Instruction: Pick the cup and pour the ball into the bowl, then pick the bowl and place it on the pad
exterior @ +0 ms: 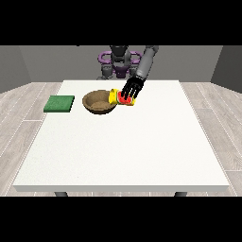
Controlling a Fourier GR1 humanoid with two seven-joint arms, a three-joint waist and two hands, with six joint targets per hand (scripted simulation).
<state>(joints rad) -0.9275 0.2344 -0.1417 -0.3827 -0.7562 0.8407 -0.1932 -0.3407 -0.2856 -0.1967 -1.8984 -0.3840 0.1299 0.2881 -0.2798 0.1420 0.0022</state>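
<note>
The hand at the view's right (132, 90) reaches down over the table (123, 146) and wraps its fingers round the cup (121, 98). The cup is yellow with a red band. It lies tipped on its side, with its open end turned to the bowl (99, 101). The mouth of the cup sits right at the bowl's rim, touching it or just above it. I think the cup is held this way so the ball can roll out and land in the bowl and not on the table.

I cannot see the ball. It may be inside the cup or in the bowl, so I cannot tell if the pour is done.

The bowl is brown and stands upright on the table, near the far edge. The pad (59, 103) is green and flat. It lies close beside the bowl, at the view's left. Nothing sits on it yet, so the bowl has not been moved there.

The other hand does not show.

Next, I think the cup must be put down away from the bowl. Then the bowl can be picked up and carried to the pad.
</note>
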